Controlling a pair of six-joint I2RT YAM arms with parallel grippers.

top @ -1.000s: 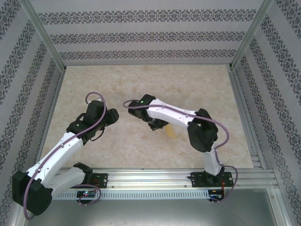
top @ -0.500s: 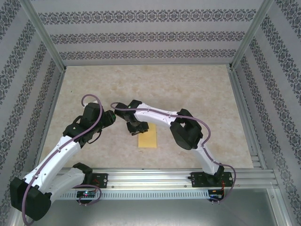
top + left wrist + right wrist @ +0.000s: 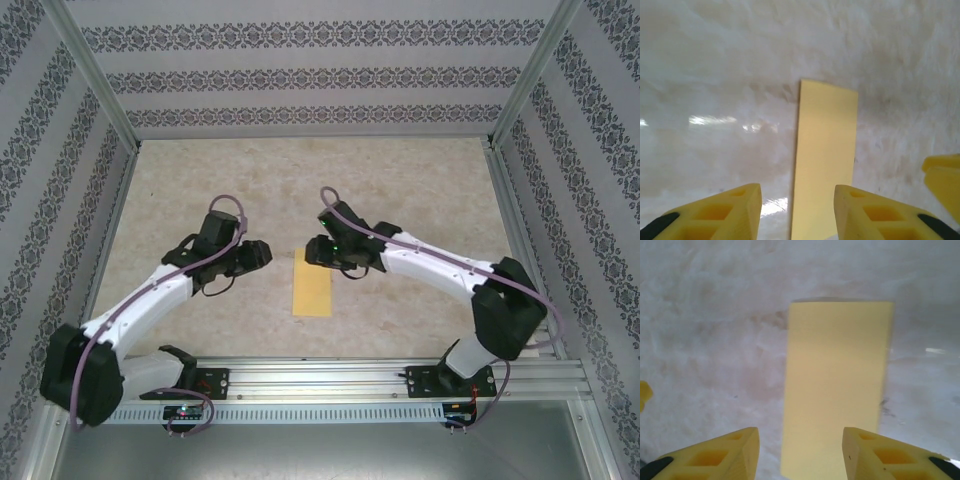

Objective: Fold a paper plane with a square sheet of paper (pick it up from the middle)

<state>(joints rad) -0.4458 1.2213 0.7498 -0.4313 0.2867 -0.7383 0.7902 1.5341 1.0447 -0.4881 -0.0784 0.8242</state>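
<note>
Left claw (image 3: 262, 253) and right claw (image 3: 310, 252), two in total, stand open and empty near one narrow rectangular yellow paper sheet (image 3: 313, 283) lying flat on the beige marbled desk (image 3: 400, 180).

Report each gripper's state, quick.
Left gripper: open, holding nothing, left of the yellow paper.
Right gripper: open, holding nothing.

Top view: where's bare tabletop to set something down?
Free: far table strip along the back wall; front patch between yellow paper and rail. Crowded: centre, left gripper and right gripper by the paper's far end.
</note>
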